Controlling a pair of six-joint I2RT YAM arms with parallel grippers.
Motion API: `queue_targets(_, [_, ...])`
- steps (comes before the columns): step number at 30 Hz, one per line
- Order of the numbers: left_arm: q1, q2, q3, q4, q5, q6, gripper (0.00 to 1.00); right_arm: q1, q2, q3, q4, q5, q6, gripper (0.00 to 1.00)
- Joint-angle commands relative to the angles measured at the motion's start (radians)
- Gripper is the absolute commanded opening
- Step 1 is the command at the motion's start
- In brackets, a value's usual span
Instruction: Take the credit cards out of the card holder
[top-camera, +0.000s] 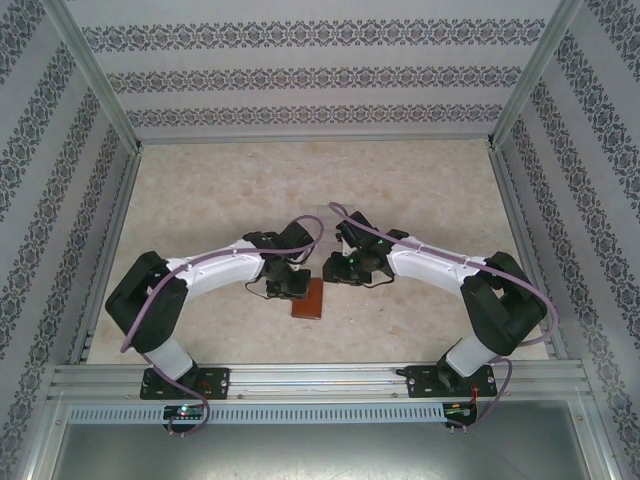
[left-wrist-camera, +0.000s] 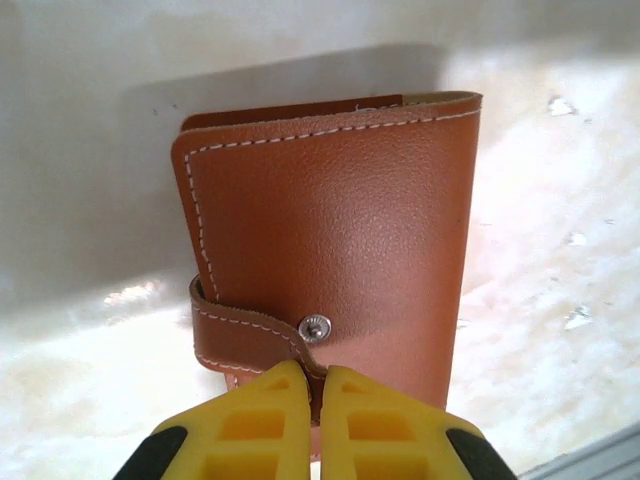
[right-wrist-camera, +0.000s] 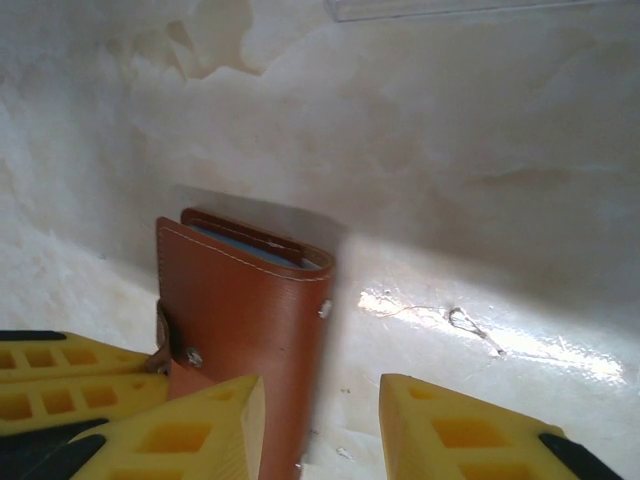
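The card holder (top-camera: 309, 299) is a reddish-brown leather case lying folded shut on the table between the two arms. In the left wrist view the card holder (left-wrist-camera: 330, 230) has white stitching and a metal snap stud (left-wrist-camera: 314, 326). Its strap tab (left-wrist-camera: 240, 335) wraps around the left edge, and the tab's tip is pinched in my left gripper (left-wrist-camera: 316, 385), which is shut on it. My right gripper (right-wrist-camera: 320, 425) stands open beside the card holder (right-wrist-camera: 240, 320), whose right edge lies just inside the left finger (right-wrist-camera: 190, 430). Grey-blue sleeves (right-wrist-camera: 245, 242) show at the holder's far end. The credit cards are hidden inside.
The table top (top-camera: 240, 190) is pale marbled stone, walled by patterned panels with a metal rail (top-camera: 320, 380) at the near edge. A clear acrylic edge (right-wrist-camera: 450, 8) shows at the far side in the right wrist view. A thin thread (right-wrist-camera: 470, 325) lies right of the holder.
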Motion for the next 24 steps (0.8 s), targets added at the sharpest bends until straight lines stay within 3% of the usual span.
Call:
queue_targets(1, [0.005,-0.051,-0.034,0.079,0.043,-0.049,0.08,0.01,0.014,0.031,0.002,-0.003,0.011,0.37])
queue_targets(9, [0.046,-0.143,-0.145,0.119,0.038,-0.081,0.1,0.033,0.034,0.084,-0.063,0.033,-0.008,0.4])
queue_targets(15, [0.096,-0.197,-0.243,0.185,0.081,-0.089,0.17,0.07,0.064,0.138,-0.112,0.07,-0.009,0.44])
queue_targets(20, [0.13,-0.216,-0.294,0.214,0.104,-0.079,0.29,0.1,0.089,0.182,-0.159,0.109,-0.008,0.48])
queue_targets(24, [0.155,-0.213,-0.322,0.261,0.139,-0.07,0.3,0.119,0.101,0.203,-0.186,0.138,0.0,0.49])
